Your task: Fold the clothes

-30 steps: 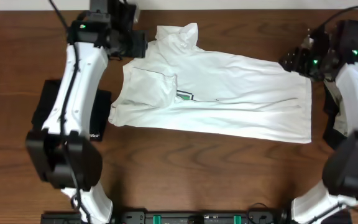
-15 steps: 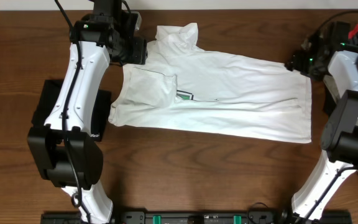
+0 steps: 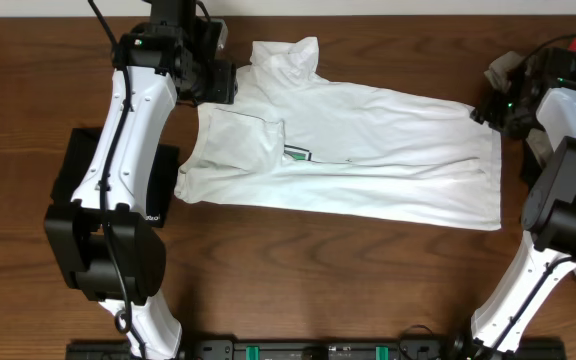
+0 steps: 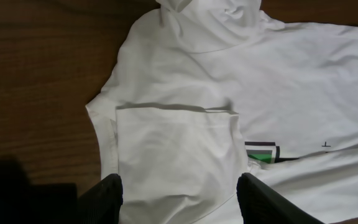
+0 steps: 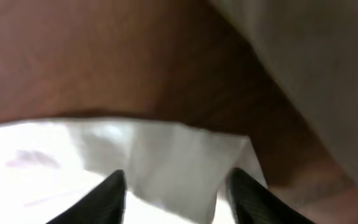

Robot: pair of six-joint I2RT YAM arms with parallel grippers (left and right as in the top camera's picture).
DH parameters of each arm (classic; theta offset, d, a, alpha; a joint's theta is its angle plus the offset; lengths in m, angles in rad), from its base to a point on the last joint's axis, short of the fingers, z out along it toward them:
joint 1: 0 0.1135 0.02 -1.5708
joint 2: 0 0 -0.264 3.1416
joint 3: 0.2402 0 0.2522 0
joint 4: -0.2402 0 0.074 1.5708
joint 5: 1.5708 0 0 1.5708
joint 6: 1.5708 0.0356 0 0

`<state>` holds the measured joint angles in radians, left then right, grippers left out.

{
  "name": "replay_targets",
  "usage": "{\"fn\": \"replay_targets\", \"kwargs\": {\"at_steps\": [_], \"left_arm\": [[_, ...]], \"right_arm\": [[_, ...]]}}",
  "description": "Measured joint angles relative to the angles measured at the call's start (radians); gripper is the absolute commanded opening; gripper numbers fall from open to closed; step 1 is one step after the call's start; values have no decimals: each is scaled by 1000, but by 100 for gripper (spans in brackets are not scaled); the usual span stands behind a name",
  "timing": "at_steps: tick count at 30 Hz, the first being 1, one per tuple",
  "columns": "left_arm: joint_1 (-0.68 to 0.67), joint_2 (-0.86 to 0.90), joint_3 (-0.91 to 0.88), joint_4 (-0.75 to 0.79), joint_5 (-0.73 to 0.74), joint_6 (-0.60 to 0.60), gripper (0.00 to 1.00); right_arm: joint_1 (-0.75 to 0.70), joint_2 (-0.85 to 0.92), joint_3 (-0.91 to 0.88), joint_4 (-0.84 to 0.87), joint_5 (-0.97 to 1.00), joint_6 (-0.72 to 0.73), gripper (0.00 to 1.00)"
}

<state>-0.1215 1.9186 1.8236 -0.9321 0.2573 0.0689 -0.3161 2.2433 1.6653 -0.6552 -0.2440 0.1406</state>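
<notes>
A white short-sleeved T-shirt (image 3: pixel 368 150) lies spread lengthwise across the wooden table (image 3: pixel 318 280). It is partly folded: one sleeve (image 3: pixel 238 140) is turned in over the chest, beside a small green print (image 3: pixel 299 153) half hidden under a fold.

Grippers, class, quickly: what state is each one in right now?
Left gripper: open, over the white T-shirt, holding nothing.
Right gripper: open, over the T-shirt's corner, holding nothing.

Your left gripper (image 4: pixel 178 200) hangs over the shirt (image 3: pixel 368 150), which lies spread on the table (image 3: pixel 298 270). The folded-in sleeve (image 4: pixel 173 155) lies just ahead of its fingertips, and the print (image 4: pixel 263 152) ahead and to their right. Beneath your right gripper (image 5: pixel 176 196) lies the shirt's corner (image 5: pixel 229 146), with table beyond.
</notes>
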Motion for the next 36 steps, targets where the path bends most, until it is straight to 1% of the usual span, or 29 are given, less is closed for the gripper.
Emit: {"fn": "replay_targets", "kwargs": {"at_steps": [1, 2, 8, 11, 15, 24, 31, 36], "left_arm": [[0, 0, 0, 0, 0, 0, 61], [0, 0, 0, 0, -2, 0, 62], [0, 0, 0, 0, -3, 0, 62], [0, 0, 0, 0, -10, 0, 62], [0, 0, 0, 0, -22, 4, 62], [0, 0, 0, 0, -26, 7, 62], [0, 0, 0, -13, -26, 7, 62], [0, 0, 0, -26, -26, 7, 62]], "right_arm": [[0, 5, 2, 14, -5, 3, 28], [0, 8, 2, 24, -8, 7, 22], [0, 14, 2, 55, -38, 23, 6], [-1, 13, 2, 44, -61, 26, 3], [-5, -16, 2, 0, -77, 27, 2], [-23, -177, 5, -157, -84, 26, 4], [-22, -184, 7, -336, -37, 19, 5], [-22, -184, 7, -461, -10, -15, 5]]}}
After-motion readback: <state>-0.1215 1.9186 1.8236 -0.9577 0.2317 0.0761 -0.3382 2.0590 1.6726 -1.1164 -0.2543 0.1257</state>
